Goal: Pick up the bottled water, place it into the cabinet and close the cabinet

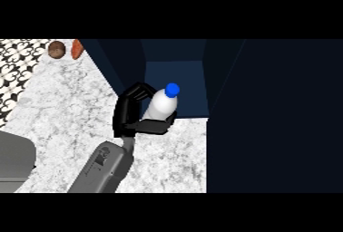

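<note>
The bottle [163, 105] in my left hand [127, 115] is before the cabinet [179, 74], over the counter [60, 108]; the door [275, 118] stands at its right.

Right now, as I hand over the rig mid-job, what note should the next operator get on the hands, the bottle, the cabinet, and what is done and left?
Left hand: shut on the bottled water, which is tilted with its blue cap pointing into the cabinet.
Right hand: not in view.
Cabinet: open. The dark panel at the view's right looks like its swung-out door.
Bottle: at the front of the opening, above the counter edge. Whether the cap is already past the edge is unclear.
Done: bottle picked up.
Left: set it inside, let go, pull the hand back, close the door.
</note>
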Controlling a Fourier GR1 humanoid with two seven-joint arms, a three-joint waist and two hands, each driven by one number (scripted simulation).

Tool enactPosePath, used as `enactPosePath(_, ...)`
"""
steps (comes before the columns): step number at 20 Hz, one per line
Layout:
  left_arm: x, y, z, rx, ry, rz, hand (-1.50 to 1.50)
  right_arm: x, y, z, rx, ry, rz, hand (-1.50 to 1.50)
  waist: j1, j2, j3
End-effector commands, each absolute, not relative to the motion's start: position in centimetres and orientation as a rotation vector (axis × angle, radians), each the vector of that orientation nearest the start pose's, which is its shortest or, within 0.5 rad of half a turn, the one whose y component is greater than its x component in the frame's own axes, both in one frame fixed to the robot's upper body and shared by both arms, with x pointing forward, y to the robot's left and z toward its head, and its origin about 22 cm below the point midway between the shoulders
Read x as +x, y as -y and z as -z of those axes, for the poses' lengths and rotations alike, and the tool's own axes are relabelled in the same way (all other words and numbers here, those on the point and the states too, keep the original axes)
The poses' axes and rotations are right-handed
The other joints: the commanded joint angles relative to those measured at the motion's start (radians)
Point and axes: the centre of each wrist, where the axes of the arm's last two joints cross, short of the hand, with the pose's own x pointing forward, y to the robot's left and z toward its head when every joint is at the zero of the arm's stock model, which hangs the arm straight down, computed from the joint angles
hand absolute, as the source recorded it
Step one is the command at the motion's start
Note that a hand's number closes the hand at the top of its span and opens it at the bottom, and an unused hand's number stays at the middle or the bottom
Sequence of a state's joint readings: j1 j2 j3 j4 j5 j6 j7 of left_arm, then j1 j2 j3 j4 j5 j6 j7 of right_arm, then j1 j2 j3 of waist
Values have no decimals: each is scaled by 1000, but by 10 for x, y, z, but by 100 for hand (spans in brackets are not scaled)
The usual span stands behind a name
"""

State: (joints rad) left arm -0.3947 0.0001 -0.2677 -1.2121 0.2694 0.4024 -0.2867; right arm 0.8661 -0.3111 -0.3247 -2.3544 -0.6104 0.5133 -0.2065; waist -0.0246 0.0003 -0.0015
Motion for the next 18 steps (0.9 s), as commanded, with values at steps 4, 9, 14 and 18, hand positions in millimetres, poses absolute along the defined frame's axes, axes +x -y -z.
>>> enactPosePath(4, 339, -95, -29, 56, 1734, -65, 150, 32, 313, -156, 276, 1910, -124, -150, -8, 0, 0)
enactPosePath(9, 364, -89, -25, 105, 1689, -44, 150, 37, 329, -145, 298, 1900, -114, -150, -18, 4, 0)
enactPosePath(14, 383, -94, -26, 77, 1641, -93, 150, 37, 325, -148, 300, 1899, -86, -150, -21, 8, -1)
enactPosePath(18, 396, -95, -26, 118, 1664, -81, 150, 42, 325, -143, 287, 1900, -82, -150, -16, 8, 0)
